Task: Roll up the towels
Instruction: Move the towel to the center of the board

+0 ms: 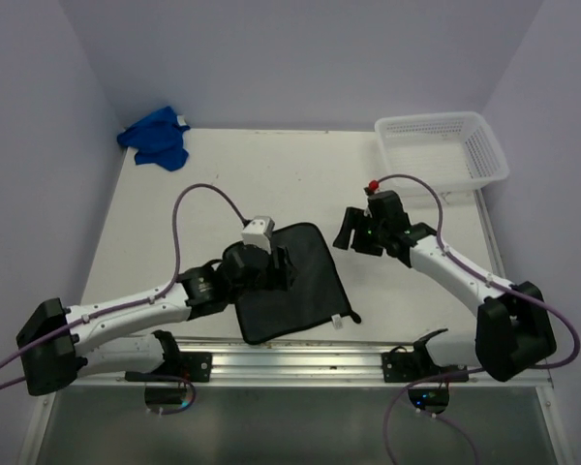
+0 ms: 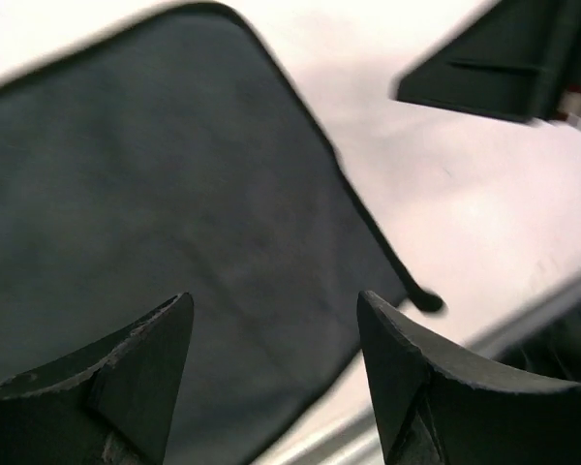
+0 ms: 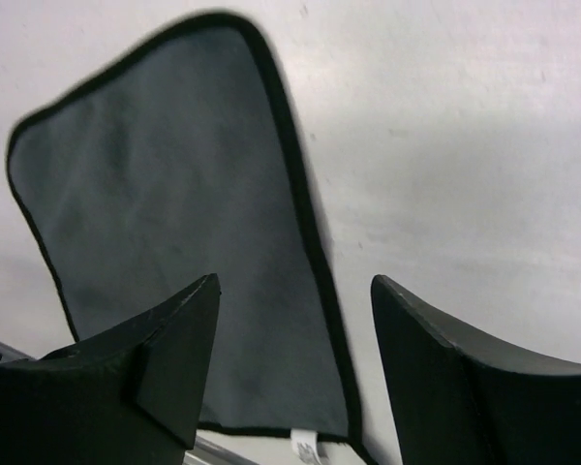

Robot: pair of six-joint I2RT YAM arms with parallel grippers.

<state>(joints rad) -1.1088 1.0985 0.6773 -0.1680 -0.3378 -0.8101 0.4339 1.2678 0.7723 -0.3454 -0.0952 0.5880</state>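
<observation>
A dark, almost black towel (image 1: 292, 284) lies spread flat on the white table near the front edge; it fills the left wrist view (image 2: 155, 194) and shows in the right wrist view (image 3: 174, 213). My left gripper (image 1: 279, 267) hovers over the towel's left part, jaws open and empty (image 2: 274, 334). Off the towel's far right corner, my right gripper (image 1: 350, 232) is above the table, open with nothing between its fingers (image 3: 295, 329). A bright blue towel (image 1: 155, 138) lies crumpled at the far left corner.
A white mesh basket (image 1: 484, 150) stands at the far right corner. A metal rail (image 1: 300, 360) runs along the near edge between the arm bases. The dark towel has a small white label (image 3: 305, 448) on its near edge.
</observation>
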